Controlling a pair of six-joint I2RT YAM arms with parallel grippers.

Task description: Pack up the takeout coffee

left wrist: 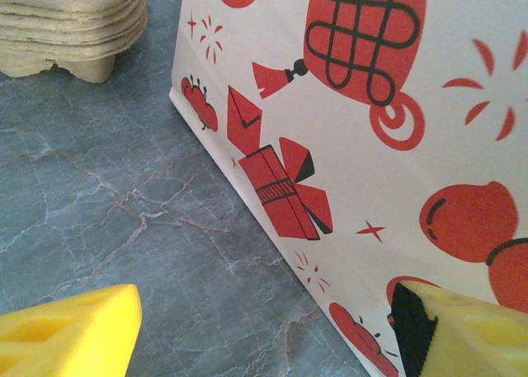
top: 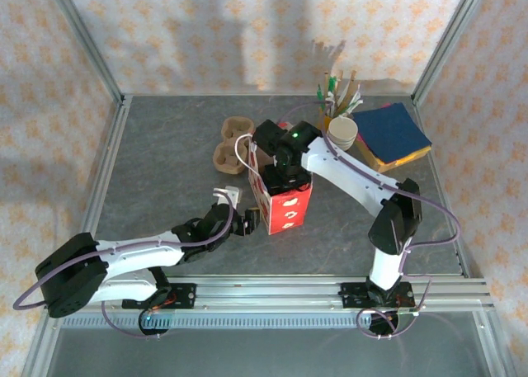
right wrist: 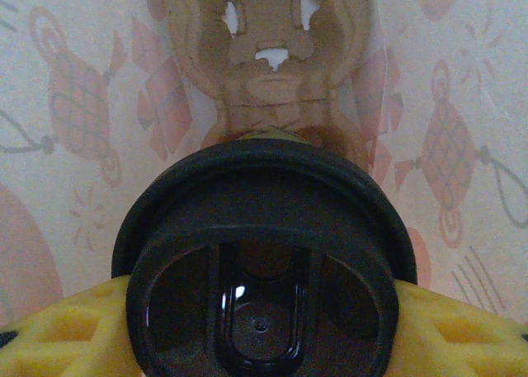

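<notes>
Coffee cup (right wrist: 262, 228) inside bag (left wrist: 371, 146), clamped by right gripper (right wrist: 264, 336); we judge release pending. Left gripper (left wrist: 264, 332) spread wide, holding nothing.

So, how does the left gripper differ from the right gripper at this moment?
The right gripper is shut on the black-lidded takeout coffee; the left gripper is open and holds nothing. The right gripper is between the inner walls of the paper bag; the left gripper is outside it, low over the table, beside the bag's printed wall. Both have yellow fingers.
</notes>
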